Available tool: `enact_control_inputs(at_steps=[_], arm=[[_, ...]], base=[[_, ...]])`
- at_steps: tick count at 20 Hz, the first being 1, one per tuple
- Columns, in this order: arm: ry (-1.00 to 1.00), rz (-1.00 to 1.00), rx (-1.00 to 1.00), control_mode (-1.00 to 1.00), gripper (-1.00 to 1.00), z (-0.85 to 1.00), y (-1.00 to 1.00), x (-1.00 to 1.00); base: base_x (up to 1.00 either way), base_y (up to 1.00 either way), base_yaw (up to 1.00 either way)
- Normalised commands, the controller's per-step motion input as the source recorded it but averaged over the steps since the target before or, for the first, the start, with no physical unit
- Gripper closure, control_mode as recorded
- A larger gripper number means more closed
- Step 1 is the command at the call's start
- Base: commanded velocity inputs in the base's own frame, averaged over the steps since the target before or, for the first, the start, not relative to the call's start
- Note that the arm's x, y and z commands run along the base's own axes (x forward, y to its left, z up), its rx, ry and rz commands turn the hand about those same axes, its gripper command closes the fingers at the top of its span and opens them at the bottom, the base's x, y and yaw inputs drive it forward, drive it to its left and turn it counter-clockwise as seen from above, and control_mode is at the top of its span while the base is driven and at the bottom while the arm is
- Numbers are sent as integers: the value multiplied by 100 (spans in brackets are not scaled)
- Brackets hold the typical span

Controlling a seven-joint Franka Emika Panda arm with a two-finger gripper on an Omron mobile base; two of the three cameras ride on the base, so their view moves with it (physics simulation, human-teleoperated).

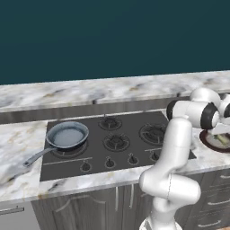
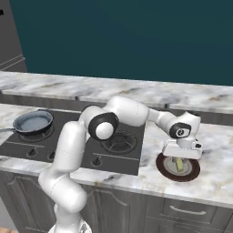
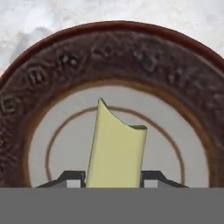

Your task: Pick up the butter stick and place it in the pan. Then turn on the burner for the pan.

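One pale-yellow butter stick (image 3: 116,153) stands between the two dark fingertips (image 3: 72,178) of the gripper (image 2: 179,163), whose jaws are pressed against its sides — a firm hold, seen close in the hand view. Beneath it lies a round plate (image 3: 144,57) with a dark brown patterned rim and a pale centre ringed in brown; whether the stick's lower end touches the plate cannot be told. In the right base view the white arm (image 2: 132,111) reaches across to the plate (image 2: 193,170), which sits on the marble worktop (image 2: 214,182) just right of the black stove (image 2: 132,157), and the yellow stick (image 2: 178,164) shows below the hand. The pan (image 1: 67,134) rests on the front left burner — well apart from the plate — with its grey-blue inside bare and its slim grey handle (image 1: 38,156) pointing out over the worktop's left side. A row of knobs (image 1: 109,162) lines the stove's front edge.
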Motion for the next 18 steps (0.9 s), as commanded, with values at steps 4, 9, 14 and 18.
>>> enact_control_inputs(at_steps=[4,9,14,18], arm=[[-6,0,0,-100,100,56,26,-11],[-15,0,0,-100,100,52,75,-37],[-5,0,0,-100,100,40,100,-44],[0,0,0,-100,100,45,100,-48]], base=[[0,0,0],[0,0,0],[0,0,0],[0,0,0]])
